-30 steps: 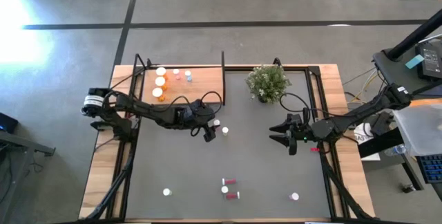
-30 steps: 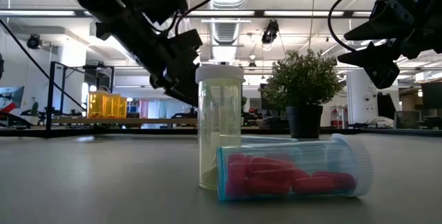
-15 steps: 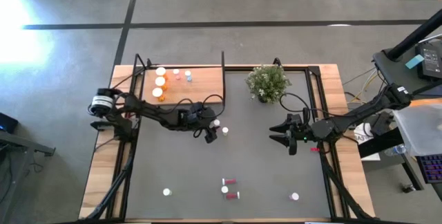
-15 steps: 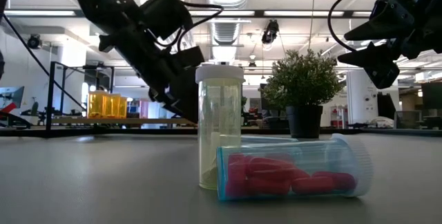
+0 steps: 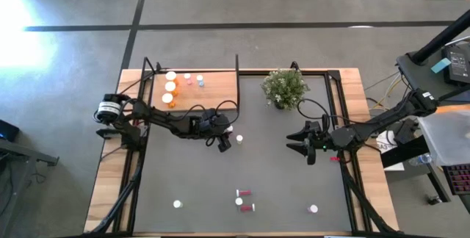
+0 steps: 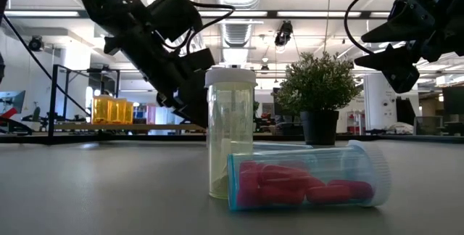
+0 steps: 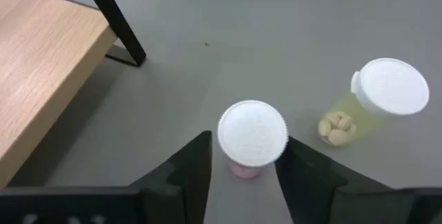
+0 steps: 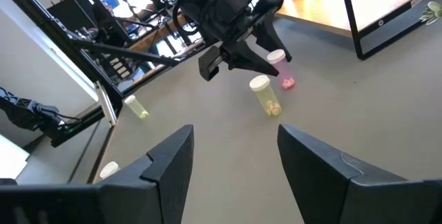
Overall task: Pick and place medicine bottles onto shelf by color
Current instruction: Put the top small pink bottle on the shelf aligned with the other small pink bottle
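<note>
- My shelf (image 5: 213, 95) sits in the 11 o'clock corner of the worktop (image 5: 183, 172), with its dark upright edge on the 3 o'clock side.
- On the shelf I see three orange bottles (image 5: 170, 87) in a line along its 9 o'clock end. Two smaller bottles (image 5: 193, 79), one pink and one pale blue, stand just beside them toward 3 o'clock.
- The left arm reaches in from 9 o'clock, and my left gripper (image 7: 245, 141) is down low, just off the shelf's 5 o'clock corner.
- That gripper is narrow, its two fingers (image 7: 197, 158) closed in against either side of a pink bottle (image 7: 252, 133). The bottle stands upright with its base on the worktop.
- A yellow bottle (image 7: 376, 99) stands just beside the pink one, toward 4 o'clock from it and not touching it.
- Near the 6 o'clock edge I count a loose group: two red bottles (image 5: 244, 192) lying on their sides, with a white-capped one (image 5: 239, 201) upright between them.
- Two more white caps (image 5: 177, 204) stand well apart at 7 and 5 o'clock.
- The plant (image 5: 285, 87) stands at about 1 o'clock.
- My right gripper (image 5: 299, 144) hangs above the worktop at 3 o'clock, fingers spread wide with nothing between them.
- One small red bottle (image 5: 335, 159) lies under the right arm near the mat's edge.
</note>
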